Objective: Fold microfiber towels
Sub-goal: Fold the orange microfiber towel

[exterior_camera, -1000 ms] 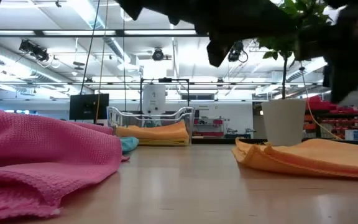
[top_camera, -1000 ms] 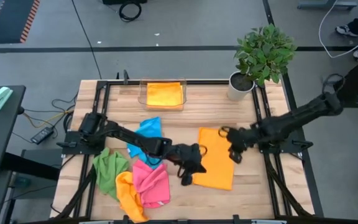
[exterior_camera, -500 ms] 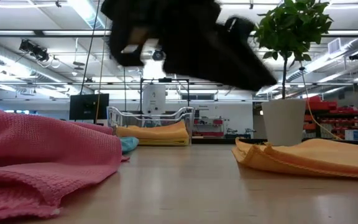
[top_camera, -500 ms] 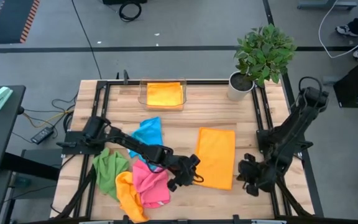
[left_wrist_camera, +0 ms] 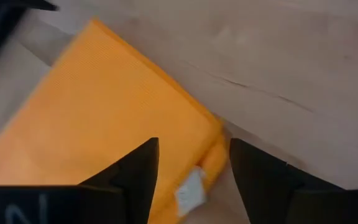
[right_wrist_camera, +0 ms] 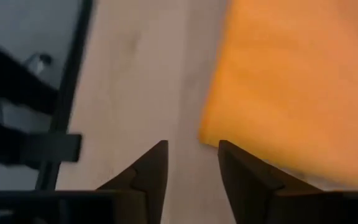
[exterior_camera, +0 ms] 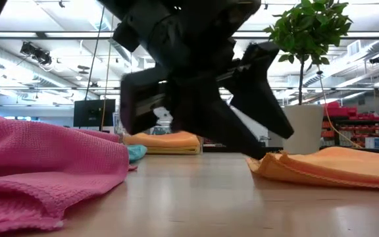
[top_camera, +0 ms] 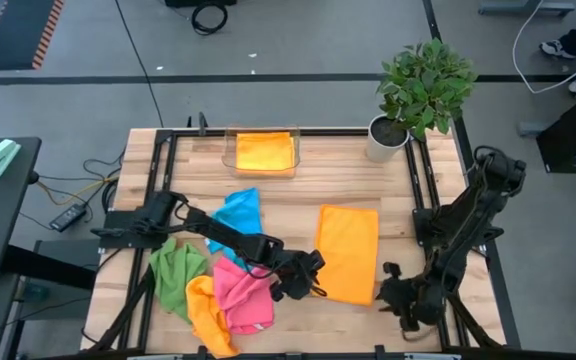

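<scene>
On the desk [top_camera: 298,195]:
Folded orange towel [top_camera: 349,252]: lies flat, right of centre.
Left gripper [top_camera: 306,279]: at the towel's near left corner, fingers apart, holding nothing.
Right gripper [top_camera: 396,292]: just beside the near right corner, fingers apart, empty.
Other towels [top_camera: 213,285]: heaped at left.

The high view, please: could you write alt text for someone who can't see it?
Seen from above, a folded orange towel lies flat on a wooden table, with the left gripper and the right gripper open at its near corners, holding nothing. Blue, green, pink and orange towels are heaped to the left; a clear tray and potted plant stand at the far edge.
</scene>
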Controlling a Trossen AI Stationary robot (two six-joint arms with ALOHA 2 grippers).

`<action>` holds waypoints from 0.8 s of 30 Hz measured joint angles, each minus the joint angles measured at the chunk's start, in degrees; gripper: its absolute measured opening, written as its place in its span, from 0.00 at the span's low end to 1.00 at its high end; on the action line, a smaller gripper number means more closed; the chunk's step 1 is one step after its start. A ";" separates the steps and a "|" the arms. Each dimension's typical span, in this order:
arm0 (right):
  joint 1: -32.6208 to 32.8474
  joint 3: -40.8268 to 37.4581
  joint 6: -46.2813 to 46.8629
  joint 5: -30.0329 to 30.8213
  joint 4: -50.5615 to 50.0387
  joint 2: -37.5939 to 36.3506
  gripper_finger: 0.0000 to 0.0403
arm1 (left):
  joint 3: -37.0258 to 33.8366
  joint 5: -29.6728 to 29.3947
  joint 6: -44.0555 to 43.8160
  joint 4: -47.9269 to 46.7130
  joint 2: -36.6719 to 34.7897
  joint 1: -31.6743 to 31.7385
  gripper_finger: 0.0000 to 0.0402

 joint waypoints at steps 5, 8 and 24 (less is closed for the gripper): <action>1.04 0.03 -9.86 3.14 4.37 3.31 0.44 | -0.01 2.19 1.91 -0.30 0.95 -0.02 0.47; 0.99 0.03 -12.66 3.95 4.66 4.82 0.45 | 0.05 3.29 1.94 0.40 1.94 -0.21 0.46; -0.61 0.03 -14.34 4.00 8.88 10.33 0.46 | 0.17 3.83 0.31 1.91 3.89 -0.07 0.41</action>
